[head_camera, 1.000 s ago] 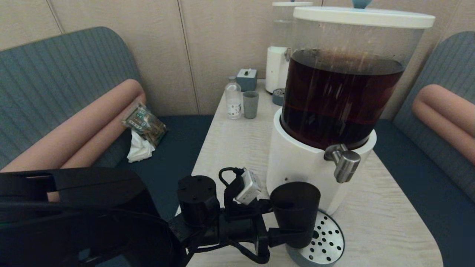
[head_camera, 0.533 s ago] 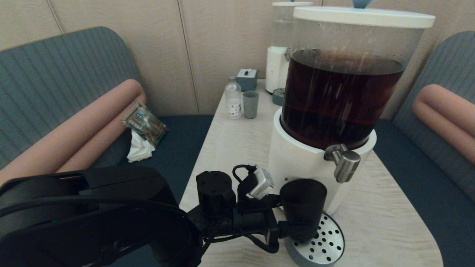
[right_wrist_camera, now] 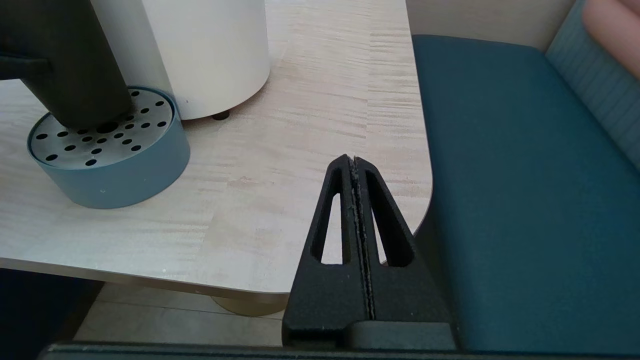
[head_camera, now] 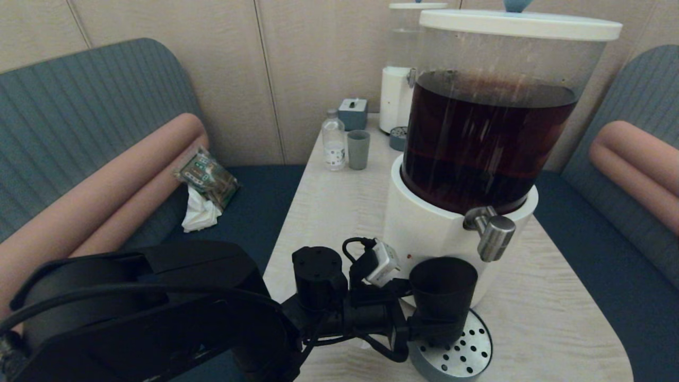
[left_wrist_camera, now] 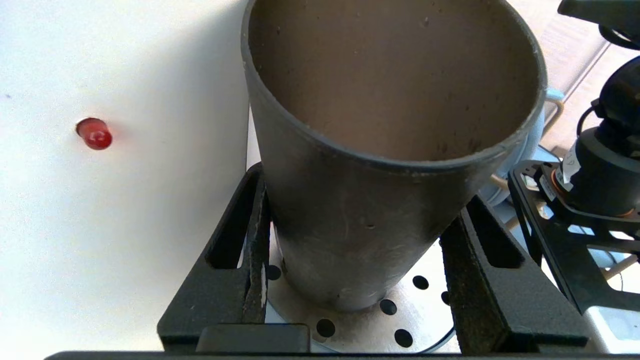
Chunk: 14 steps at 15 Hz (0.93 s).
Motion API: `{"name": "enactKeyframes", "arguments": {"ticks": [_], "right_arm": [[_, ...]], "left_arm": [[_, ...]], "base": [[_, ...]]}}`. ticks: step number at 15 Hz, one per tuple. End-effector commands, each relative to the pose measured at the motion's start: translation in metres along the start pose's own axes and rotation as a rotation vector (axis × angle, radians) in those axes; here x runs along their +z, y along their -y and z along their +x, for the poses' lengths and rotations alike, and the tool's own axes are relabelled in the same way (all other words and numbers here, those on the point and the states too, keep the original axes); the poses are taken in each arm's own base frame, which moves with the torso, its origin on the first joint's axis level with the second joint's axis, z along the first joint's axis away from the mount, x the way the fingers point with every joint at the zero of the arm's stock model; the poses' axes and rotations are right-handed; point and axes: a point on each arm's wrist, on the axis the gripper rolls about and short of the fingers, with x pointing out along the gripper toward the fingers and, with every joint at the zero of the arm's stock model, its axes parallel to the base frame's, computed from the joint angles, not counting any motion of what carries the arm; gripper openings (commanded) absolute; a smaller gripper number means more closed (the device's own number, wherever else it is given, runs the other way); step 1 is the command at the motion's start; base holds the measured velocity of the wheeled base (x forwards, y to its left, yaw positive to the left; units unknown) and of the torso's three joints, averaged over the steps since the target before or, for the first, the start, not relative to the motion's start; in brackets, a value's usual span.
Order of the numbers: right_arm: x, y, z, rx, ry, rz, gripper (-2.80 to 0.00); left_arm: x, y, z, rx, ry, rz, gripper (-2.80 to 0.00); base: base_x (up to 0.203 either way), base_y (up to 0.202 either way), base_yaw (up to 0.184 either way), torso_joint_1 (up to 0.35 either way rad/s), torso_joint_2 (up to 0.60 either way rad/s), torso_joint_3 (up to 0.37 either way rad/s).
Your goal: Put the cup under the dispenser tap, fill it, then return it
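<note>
Over the drip tray [head_camera: 467, 350], the left claw [head_camera: 424, 331] grips the cup [head_camera: 443, 297].

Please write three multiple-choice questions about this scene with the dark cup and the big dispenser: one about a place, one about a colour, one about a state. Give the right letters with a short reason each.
1. Where is the cup?
A. Over the perforated drip tray, next to the white base
B. Beside the small bottle at the far end of the table
C. On the bench seat

2. What colour is the liquid in the big dispenser?
A. Colourless
B. Dark brown
C. Green

3. What is the state of the right gripper?
A. Shut on the cup
B. Wide open
C. Shut and empty

Answers:
1 A: the left gripper holds the cup over the drip tray, a little to the robot's left of the tap.
2 B: the tank shows dark brown liquid.
3 C: its fingers meet with nothing between them, near the table edge.
</note>
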Motion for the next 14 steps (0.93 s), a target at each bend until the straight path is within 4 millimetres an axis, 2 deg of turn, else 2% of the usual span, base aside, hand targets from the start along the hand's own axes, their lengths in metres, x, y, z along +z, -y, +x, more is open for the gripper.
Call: {"name": "enactKeyframes", "arguments": {"ticks": [1,14], "right_arm": [[-0.0017,0.0000,0.0002,0.000,-0.002,0.000,-2.80],[-0.0017,0.0000,0.0002,0.000,-0.002,0.000,-2.80]], "left_arm": [[-0.0045,0.0011,0.0020,-0.008,-0.006,-0.006,-2.80],[-0.0079,0.0051,0.0095,-0.027,-0.007,-0.011,-2.80]], "base": [[0.000,0.000,0.000,0.000,0.00,0.000],[0.000,0.000,0.000,0.000,0.00,0.000]]}}
